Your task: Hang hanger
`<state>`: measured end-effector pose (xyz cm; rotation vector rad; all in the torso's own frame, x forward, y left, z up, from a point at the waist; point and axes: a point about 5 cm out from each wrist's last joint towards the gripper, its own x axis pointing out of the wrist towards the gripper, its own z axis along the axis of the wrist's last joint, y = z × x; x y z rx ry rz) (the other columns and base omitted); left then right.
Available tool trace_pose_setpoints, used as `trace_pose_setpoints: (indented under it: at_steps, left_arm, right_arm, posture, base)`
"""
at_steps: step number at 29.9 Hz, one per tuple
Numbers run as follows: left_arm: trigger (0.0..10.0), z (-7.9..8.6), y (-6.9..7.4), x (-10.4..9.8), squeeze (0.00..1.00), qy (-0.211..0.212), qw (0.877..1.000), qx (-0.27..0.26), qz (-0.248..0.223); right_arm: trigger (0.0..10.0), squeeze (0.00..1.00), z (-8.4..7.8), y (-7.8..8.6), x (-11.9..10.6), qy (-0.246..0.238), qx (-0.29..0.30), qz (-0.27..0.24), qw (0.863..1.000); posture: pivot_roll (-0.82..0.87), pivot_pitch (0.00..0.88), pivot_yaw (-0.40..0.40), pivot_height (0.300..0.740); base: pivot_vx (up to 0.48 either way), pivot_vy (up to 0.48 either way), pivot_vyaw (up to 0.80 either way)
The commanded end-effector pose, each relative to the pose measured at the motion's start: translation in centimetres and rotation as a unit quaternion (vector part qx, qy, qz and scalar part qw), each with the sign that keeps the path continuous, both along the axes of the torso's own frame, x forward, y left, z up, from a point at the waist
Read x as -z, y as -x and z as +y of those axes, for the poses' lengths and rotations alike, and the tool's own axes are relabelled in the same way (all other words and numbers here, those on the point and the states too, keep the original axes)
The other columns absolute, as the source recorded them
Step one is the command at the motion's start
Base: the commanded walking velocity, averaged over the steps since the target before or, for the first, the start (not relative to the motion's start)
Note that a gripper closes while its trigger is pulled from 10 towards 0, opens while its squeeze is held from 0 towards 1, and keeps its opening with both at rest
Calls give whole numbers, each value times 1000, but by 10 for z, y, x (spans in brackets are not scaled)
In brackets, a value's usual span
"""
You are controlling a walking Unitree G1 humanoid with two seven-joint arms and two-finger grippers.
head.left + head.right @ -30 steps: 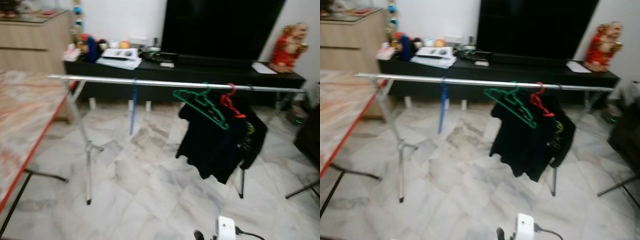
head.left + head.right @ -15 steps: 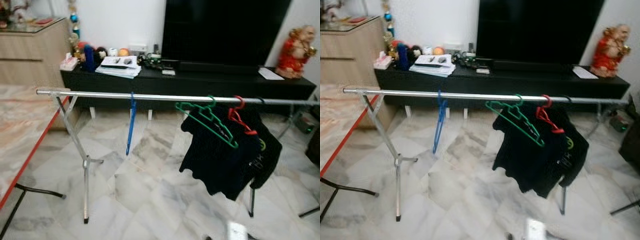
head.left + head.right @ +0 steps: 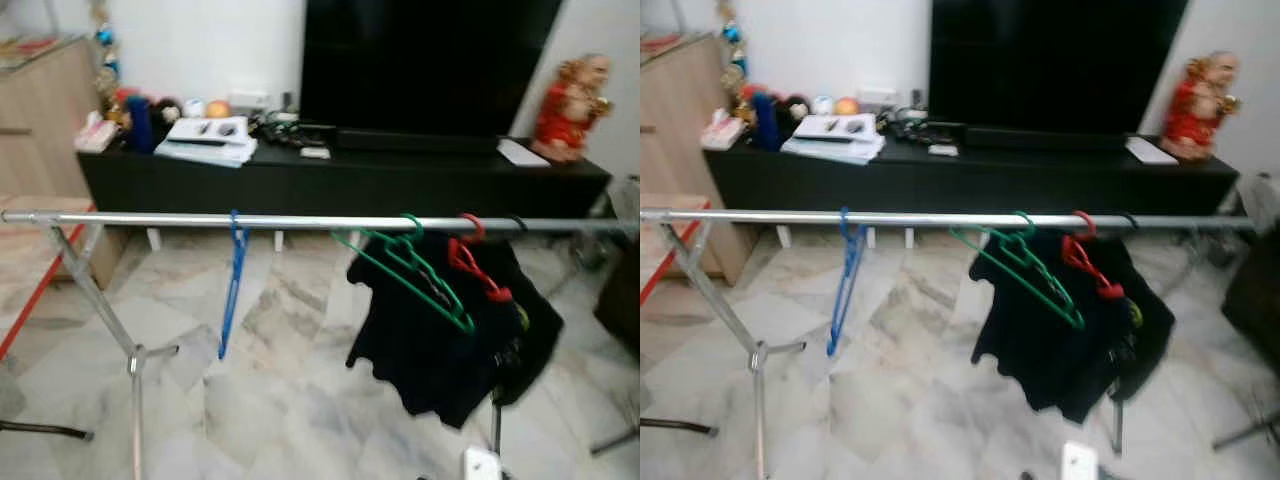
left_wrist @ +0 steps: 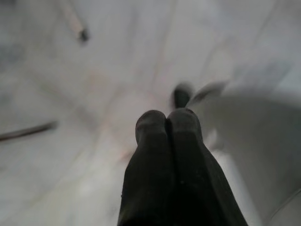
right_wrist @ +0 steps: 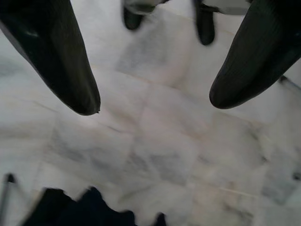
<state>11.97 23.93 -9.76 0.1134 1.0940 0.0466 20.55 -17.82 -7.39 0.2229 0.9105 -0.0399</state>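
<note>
A silver clothes rail (image 3: 300,222) runs across the room at mid height. On it hang a blue hanger (image 3: 233,285), a green hanger (image 3: 405,270) and a red hanger (image 3: 475,265), with a black shirt (image 3: 440,330) behind the last two. My left gripper (image 4: 168,123) hangs over the marble floor, its fingers pressed together with nothing between them. My right gripper (image 5: 153,103) also points at the floor, its fingers wide apart and empty.
A black TV console (image 3: 340,175) with papers and small items stands behind the rail, a red figurine (image 3: 565,105) on its right end. A red-edged table (image 3: 30,300) lies at the left. The rail's silver legs (image 3: 110,340) stand on the floor.
The whole view has shifted: the rail and its hangers now sit further left and nearer in the picture, so the camera moved. The hangers hang as before.
</note>
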Motion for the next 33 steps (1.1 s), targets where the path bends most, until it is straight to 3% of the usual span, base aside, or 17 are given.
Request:
trace_pose_setpoints:
  at_steps: [1,7,11,18,27,33]
  left_arm:
    - [10000,-4,8,3,0,13,1000,5,14]
    - [10000,1,13,3,0,5,999,28,22]
    - [10000,-20,-1,5,0,11,998,65,20]
    - [10000,-28,-11,3,0,11,996,87,16]
    - [10000,-4,-3,0,0,-1,997,75,21]
    - [10000,-8,-4,1,0,-1,997,75,21]
  right_arm:
    - [10000,0,-16,6,1,20,8,8,1000]
    - [10000,0,-15,6,2,17,5,8,1000]
    - [10000,0,-14,7,2,15,-1,8,1000]
    - [10000,0,-14,8,3,15,-6,11,1000]
    - [10000,0,-14,10,4,19,3,11,1000]
    - [10000,0,-14,10,4,24,2,12,1000]
  posture:
    - [-6,0,-52,740]
    - [-8,0,-52,740]
    - [-11,0,-51,740]
    - [-14,0,-46,740]
    - [-31,0,-34,740]
    - [-28,0,-34,740]
  base:
    - [352,0,0]
    - [161,0,0]
    - [0,0,0]
    - [0,0,0]
    - [0,-178,0]
    - [0,-469,0]
